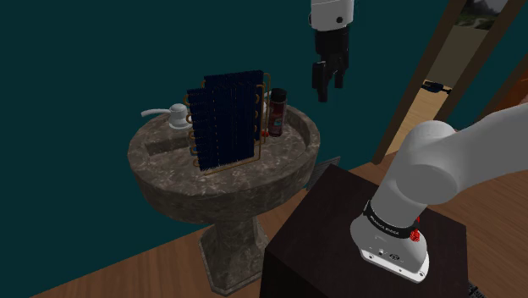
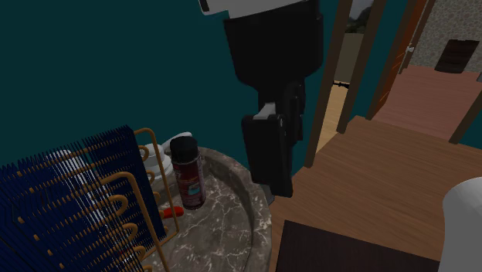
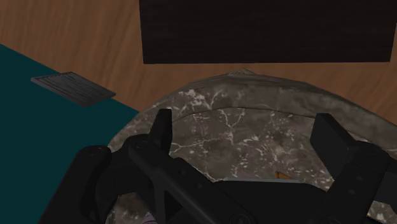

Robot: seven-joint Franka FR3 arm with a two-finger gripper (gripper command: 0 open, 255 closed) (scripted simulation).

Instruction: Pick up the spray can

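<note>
Teal wall (image 1: 85,59) behind, wood floor (image 1: 144,271) below. Found the dark, red-labelled spray can (image 1: 277,112) upright on the marbled pedestal basin (image 1: 169,182), just right of centre in the shoulder view. Saw a blue finned rack (image 1: 227,118) with copper tubing just beside it on the left, crowding that side; white faucet (image 1: 169,114) further left. Noted the gripper (image 1: 329,80) above and right of the can, apart from it, fingers spread wide around nothing. Dark stand (image 1: 338,245) at lower right.
</note>
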